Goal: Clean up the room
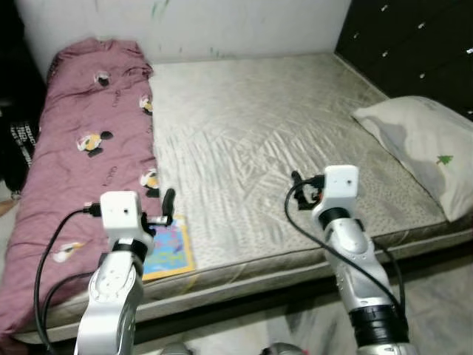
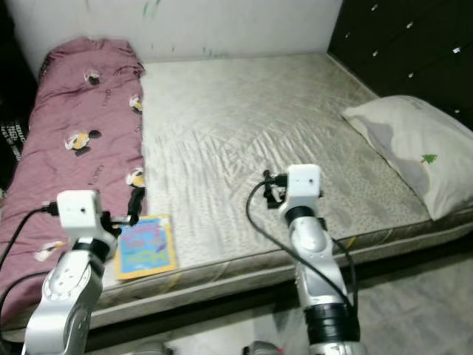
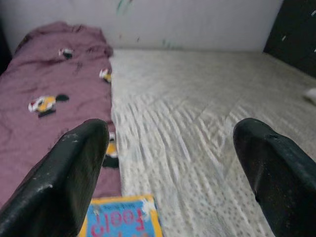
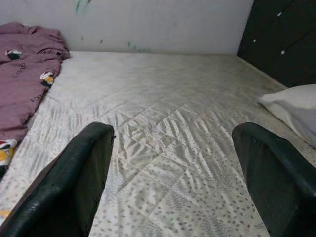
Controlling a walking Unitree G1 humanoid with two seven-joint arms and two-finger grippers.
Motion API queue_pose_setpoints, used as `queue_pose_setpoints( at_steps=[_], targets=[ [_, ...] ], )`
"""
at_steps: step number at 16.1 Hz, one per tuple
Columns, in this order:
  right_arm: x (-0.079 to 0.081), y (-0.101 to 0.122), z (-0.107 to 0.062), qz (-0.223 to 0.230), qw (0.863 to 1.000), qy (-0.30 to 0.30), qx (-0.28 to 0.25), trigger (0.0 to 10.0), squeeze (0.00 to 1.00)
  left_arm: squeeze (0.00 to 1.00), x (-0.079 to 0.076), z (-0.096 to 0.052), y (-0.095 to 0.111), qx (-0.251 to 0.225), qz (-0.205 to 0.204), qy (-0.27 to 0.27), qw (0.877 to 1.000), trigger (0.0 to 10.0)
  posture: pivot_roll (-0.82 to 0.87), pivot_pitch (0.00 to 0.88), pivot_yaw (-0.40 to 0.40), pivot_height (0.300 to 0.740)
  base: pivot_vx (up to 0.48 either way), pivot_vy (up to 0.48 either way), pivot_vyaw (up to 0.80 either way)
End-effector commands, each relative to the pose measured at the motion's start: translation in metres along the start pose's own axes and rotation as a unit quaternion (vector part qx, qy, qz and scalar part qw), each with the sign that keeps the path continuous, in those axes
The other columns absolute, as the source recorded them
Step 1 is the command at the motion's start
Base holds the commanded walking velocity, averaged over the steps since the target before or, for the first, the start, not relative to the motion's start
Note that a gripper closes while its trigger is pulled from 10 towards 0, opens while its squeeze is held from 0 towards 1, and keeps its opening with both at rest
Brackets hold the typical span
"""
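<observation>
With our left gripper (image 3: 168,173) and right gripper (image 4: 173,173) both spread empty, we risk creasing the flat book (image 2: 146,246) lying beside the blanket (image 1: 81,148).

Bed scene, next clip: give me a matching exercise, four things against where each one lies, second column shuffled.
Things:
1. blanket
2. pillow
3. book
4. left gripper

Places:
A. near edge of the mattress, beside the blanket
B. along the mattress's left side
C. in the air short of the book, open
D. right edge of the mattress

Pairs: 1-B, 2-D, 3-A, 4-C
</observation>
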State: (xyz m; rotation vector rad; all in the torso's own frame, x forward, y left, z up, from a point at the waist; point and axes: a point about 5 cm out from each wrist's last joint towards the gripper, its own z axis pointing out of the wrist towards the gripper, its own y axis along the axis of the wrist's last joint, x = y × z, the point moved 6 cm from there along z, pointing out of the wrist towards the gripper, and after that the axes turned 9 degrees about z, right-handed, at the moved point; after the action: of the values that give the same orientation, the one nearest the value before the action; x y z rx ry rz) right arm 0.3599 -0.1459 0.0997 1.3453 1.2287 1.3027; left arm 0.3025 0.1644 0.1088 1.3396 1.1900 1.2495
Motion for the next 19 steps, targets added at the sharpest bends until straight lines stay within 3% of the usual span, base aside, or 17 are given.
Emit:
queue_pose_setpoints(
  at_steps=[1, 9, 16, 19],
  targets=[
    [0.0093, 0.0052, 0.0014, 0.004, 1.000, 0.012, -0.007, 10.0, 0.00, 0.00, 0.0073, -0.0015, 0.0002, -0.001, 0.006, 0.009, 1.000, 10.0, 0.01, 0.018, -0.023, 0.740, 0.000, 0.480, 0.00],
    [0.0097, 0.0047, 0.0017, 0.004, 1.000, 0.016, -0.004, 10.0, 0.00, 0.00, 0.0099, -0.0016, 0.0015, -0.006, 0.009, 0.018, 1.000, 10.0, 0.00, 0.025, -0.026, 0.740, 0.000, 0.480, 0.00],
    [0.0090, 0.0034, 0.0012, 0.007, 1.000, 0.014, -0.001, 10.0, 0.00, 0.00, 0.0101, -0.0028, 0.0087, -0.027, 0.016, 0.016, 0.999, 10.0, 0.00, 0.025, -0.026, 0.740, 0.000, 0.000, 0.00],
    [0.0088, 0.0031, 0.0012, 0.006, 1.000, 0.014, 0.000, 10.0, 0.00, 0.00, 0.0096, -0.0031, 0.0095, -0.031, 0.017, 0.012, 0.999, 10.0, 0.00, 0.025, -0.026, 0.740, 0.282, 0.000, 0.00]
  ],
)
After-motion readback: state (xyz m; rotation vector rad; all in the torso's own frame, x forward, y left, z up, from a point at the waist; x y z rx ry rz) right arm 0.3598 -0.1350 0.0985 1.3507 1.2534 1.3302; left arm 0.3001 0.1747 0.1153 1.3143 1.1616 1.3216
